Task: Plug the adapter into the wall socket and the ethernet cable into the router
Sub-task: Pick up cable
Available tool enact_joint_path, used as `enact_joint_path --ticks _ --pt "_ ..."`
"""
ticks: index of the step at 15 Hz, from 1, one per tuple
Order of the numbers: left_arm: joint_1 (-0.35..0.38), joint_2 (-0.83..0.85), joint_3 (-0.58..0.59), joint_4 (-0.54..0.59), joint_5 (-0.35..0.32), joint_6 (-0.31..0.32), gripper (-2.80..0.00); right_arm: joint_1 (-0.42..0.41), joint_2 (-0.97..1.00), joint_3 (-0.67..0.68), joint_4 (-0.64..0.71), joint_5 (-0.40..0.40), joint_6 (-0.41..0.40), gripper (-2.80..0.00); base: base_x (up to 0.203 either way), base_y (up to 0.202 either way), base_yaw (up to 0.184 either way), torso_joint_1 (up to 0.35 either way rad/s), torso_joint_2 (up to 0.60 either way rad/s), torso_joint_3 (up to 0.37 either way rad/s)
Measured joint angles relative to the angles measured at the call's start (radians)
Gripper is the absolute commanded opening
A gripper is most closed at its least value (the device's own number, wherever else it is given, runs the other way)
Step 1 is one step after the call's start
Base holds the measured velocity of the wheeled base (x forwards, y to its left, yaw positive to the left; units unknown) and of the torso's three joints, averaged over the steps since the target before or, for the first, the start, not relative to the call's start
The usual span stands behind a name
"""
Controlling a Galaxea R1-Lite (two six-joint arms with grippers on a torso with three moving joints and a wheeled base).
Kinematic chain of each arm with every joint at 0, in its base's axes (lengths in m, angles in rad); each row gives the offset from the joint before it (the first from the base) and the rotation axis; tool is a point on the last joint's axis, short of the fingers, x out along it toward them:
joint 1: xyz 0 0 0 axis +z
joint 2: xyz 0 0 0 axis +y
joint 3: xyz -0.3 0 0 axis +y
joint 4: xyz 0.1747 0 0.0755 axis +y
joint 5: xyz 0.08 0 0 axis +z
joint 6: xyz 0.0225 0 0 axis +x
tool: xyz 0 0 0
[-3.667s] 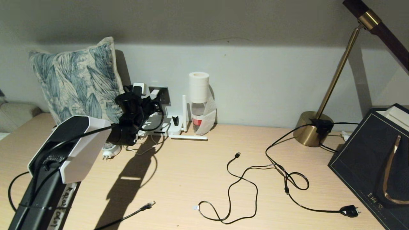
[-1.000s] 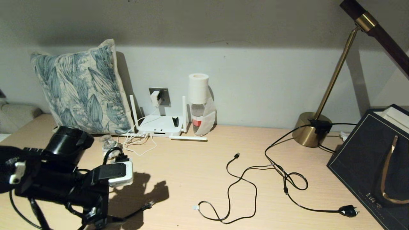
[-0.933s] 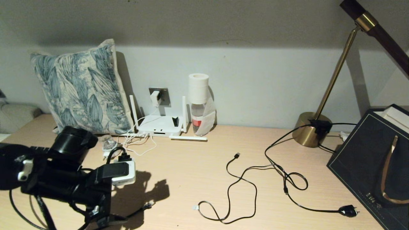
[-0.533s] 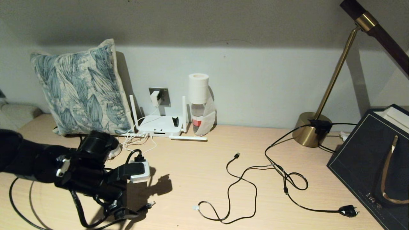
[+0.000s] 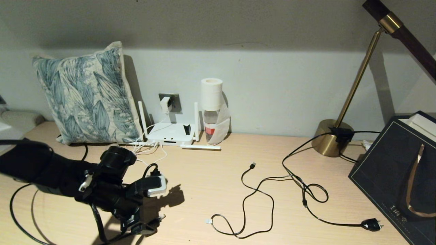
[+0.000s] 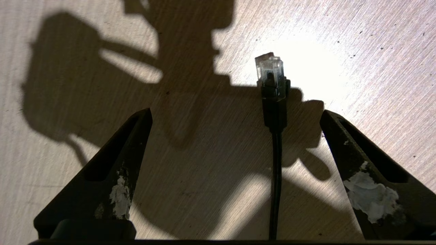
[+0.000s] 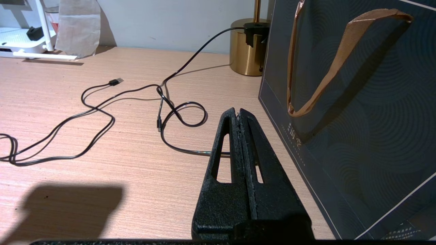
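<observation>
Ethernet cable: long thin black ethernet cable (image 6: pixel 275 170) w/ small clear plastic clip connector (image 6: pixel 269 67) on a black boot; lies flat on desk, near front-left edge in head view, connector end pointing away from the arm.
Left gripper: left gripper (image 6: pixel 235 115) low over the cable, fingers spread wide, nothing held; cable runs between the two black fingers (image 6: pixel 115 160), nearer one of them, touching neither.
Adapter: small white boxy adapter (image 5: pixel 166 104) sits in the square grey metallic wall socket (image 5: pixel 172 102) on back wall, thin white cord dropping to the desk.
Router: flat white rectangular router (image 5: pixel 172 133) w/ slim white stick antennas, on desk just below socket, against wall; one antenna lies flat in front.
Right gripper: right gripper (image 7: pixel 240 115) fingers pressed together, empty, just beside dark paper bag w/ tan handles (image 7: pixel 340 85), at desk's right.
Room to move: open desk between left arm and router; black USB cable (image 5: pixel 252 200) and lamp's black cord w/ plug (image 5: pixel 371 224) loop mid-desk, well apart from ethernet end.
Back-left: blue leaf-print cushion (image 5: pixel 85 95) leans on wall beside router.
Surface: light wood-grain desk (image 5: pixel 211 177), pale wall behind; brass lamp base (image 5: pixel 328 137) back right; bottle w/ white paper roll on top (image 5: pixel 212 112) just right of router.
</observation>
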State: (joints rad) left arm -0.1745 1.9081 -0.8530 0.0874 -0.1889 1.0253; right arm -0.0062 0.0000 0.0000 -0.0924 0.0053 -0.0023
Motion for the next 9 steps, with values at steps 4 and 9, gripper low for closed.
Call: enact_joint_path --ticks 4,9 --pt "-0.002 0.019 -0.001 -0.001 0.000 0.000 0.00 0.000 0.000 0.000 0.000 0.000 0.000 -2.80 0.000 0.000 0.000 0.000 0.00 0.000" --pt "-0.002 0.033 -0.006 -0.022 -0.003 0.000 -2.80 0.000 0.000 0.000 0.000 0.000 0.000 -2.80 0.000 0.000 0.000 0.000 0.00 0.000"
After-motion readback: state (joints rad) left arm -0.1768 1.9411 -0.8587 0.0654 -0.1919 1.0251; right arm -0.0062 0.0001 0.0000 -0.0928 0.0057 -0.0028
